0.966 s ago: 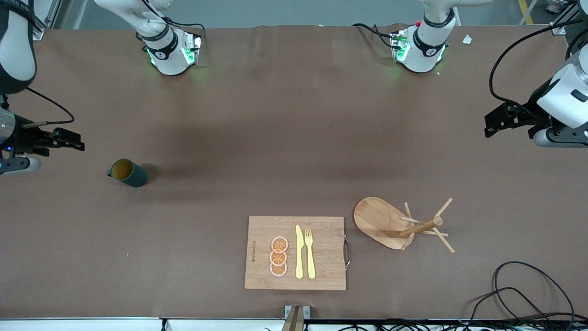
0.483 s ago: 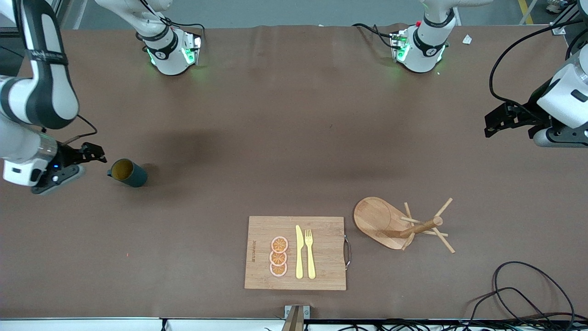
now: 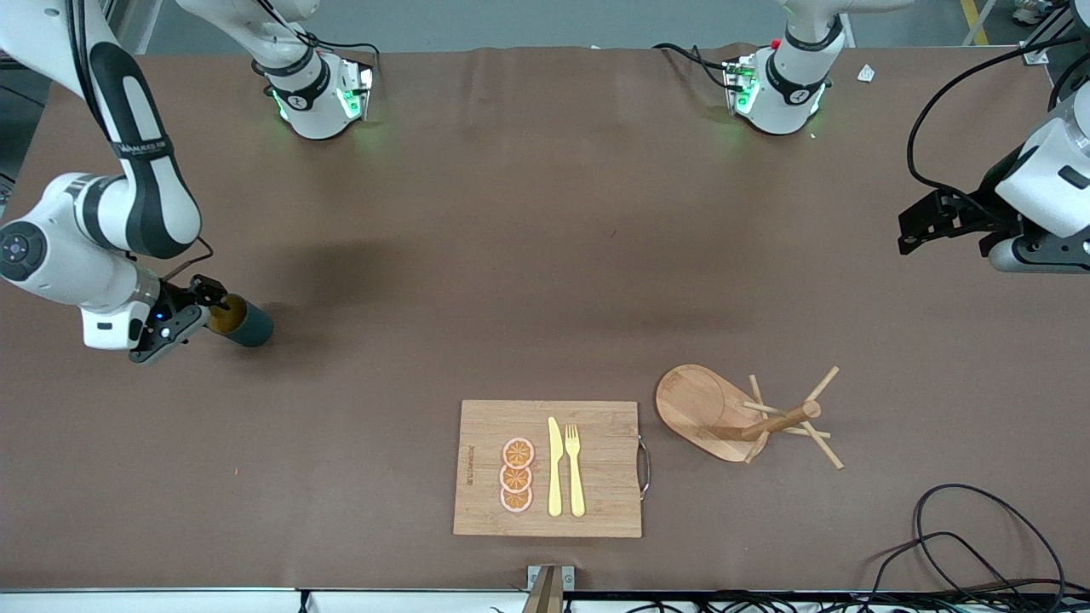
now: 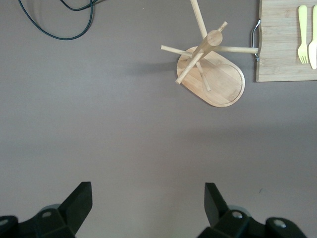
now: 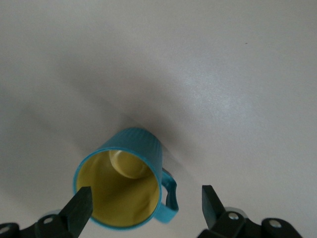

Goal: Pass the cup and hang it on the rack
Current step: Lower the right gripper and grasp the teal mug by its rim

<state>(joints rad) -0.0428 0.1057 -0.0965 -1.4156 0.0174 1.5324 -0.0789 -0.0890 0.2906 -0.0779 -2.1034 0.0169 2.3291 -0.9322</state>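
The dark teal cup (image 3: 249,327) with a yellow inside stands near the right arm's end of the table. My right gripper (image 3: 211,300) is open, right over the cup's mouth. In the right wrist view the cup (image 5: 124,183) sits between the gripper's (image 5: 146,203) spread fingers, untouched, its loop handle (image 5: 170,196) toward one finger. The wooden rack (image 3: 779,421) stands on its oval base beside the cutting board. My left gripper (image 3: 915,226) is open and empty, waiting above the table's left-arm end. In the left wrist view (image 4: 147,203) it hangs over bare table with the rack (image 4: 213,74) ahead.
A bamboo cutting board (image 3: 596,443) with orange slices, a yellow knife and a fork lies near the front camera's edge. It also shows in the left wrist view (image 4: 282,49). Black cables (image 3: 979,545) lie at the corner by the rack.
My right arm has swung in from the table's end and brought its open gripper over the cup. The cup, the rack and the left arm have not moved.
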